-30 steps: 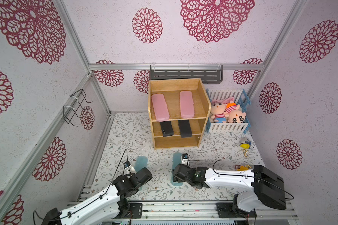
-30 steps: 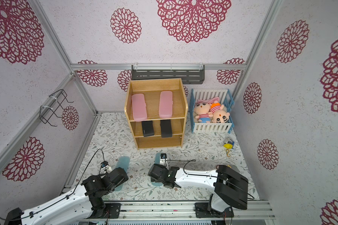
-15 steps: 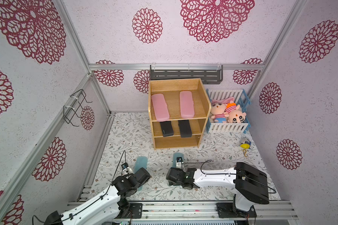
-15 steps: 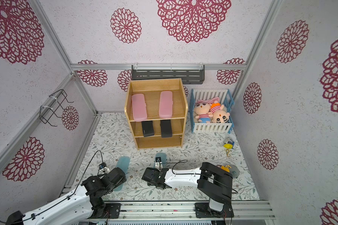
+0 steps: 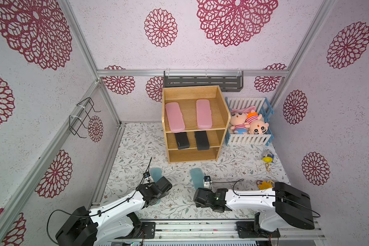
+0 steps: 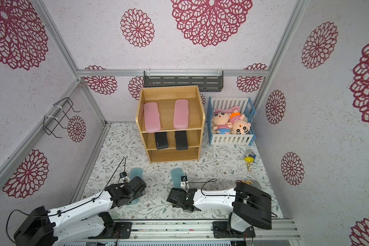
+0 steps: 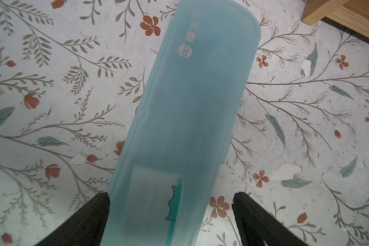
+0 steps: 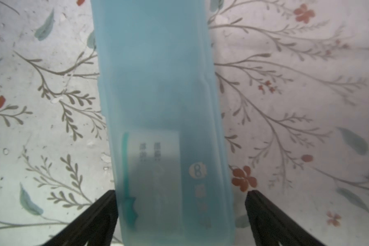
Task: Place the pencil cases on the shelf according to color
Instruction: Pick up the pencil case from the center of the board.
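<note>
the translucent light blue pencil case (image 5: 194, 175) at lower centre is now straddled by the drawn-back right gripper (image 8: 181, 191), fingers (image 8: 98, 213) released as on the left gripper (image 7: 172, 194); grasping is readied.

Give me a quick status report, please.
Left gripper, right gripper open, astride translucent light-blue pencil cases on floral mat. Light oak wooden shelf: bottom tier looks free. Nothing blocking.
</note>
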Robot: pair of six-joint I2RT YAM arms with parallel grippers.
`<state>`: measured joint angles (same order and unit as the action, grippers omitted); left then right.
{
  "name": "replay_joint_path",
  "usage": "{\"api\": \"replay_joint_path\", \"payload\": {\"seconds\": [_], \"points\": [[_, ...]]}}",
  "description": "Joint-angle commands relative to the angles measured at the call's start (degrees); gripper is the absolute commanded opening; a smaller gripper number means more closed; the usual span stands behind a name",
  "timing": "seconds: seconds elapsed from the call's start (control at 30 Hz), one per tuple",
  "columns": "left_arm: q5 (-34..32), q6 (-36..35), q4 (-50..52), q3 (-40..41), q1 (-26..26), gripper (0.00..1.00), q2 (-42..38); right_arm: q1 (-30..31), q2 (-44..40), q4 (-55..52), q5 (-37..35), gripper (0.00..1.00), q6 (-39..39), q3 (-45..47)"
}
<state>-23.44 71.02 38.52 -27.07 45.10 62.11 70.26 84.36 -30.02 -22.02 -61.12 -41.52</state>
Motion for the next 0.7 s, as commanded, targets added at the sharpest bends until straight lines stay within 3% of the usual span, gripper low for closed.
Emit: {"api": "replay_joint_path", "payload": {"seconds": [0.0,0.4,0.67], "points": [[6.39,-1.74,-4.92,0.29,-0.37,0.97,2.15,-0.05,-4.91,-0.55,-1.46,0.99,-0.63,0.72],[-1.41,-1.24,7.37,-6.35,0.31,0.97,-0.50,-0.39,-10.34,2.96,0.58,0.99,4.06,5.71],[-5.35,2.45,11.90,-5.76,0.07,0.97,-5.23,-0.06,-5.41,7.44,2.44,0.99,6.54,5.14]]}}
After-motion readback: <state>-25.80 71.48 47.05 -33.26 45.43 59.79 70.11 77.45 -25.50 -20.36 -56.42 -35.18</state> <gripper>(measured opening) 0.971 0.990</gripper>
